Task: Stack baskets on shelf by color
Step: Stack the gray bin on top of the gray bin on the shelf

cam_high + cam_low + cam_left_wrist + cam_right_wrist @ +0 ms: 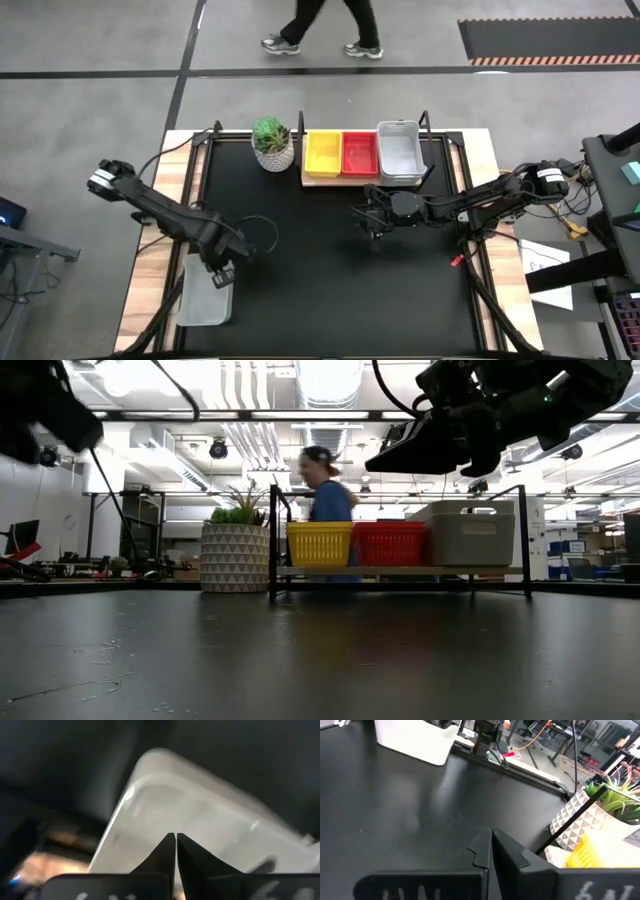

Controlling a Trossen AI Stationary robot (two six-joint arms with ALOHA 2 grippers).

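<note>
High view told most of the story: the shelf (pixel 322 181) at the far side of the black tabletop (pixel 320 280) carried three baskets side by side, a yellow basket (pixel 322 152), a red basket (pixel 360 152) and a grey-white basket (pixel 399 150). Whether each was a single basket or a stack, I could not tell from above or from table height. One more grey-white basket (pixel 204 297) lay near the table's left front corner, well apart from the shelf. The left gripper (pixel 221 276) hung just over its far end, fingers pressed together with nothing between them. The right gripper (pixel 376 222) hovered above bare tabletop a little in front of the shelf, its fingers likewise closed and empty. A white plant pot (pixel 273 154) stood just left of the shelf, and a person (pixel 322 22) was walking past beyond the table.

To my eye the job looked nearly finished: the colours were sorted on the shelf, and what remained was that lone grey-white basket, which would belong on the grey-white one at the shelf's right end.
</note>
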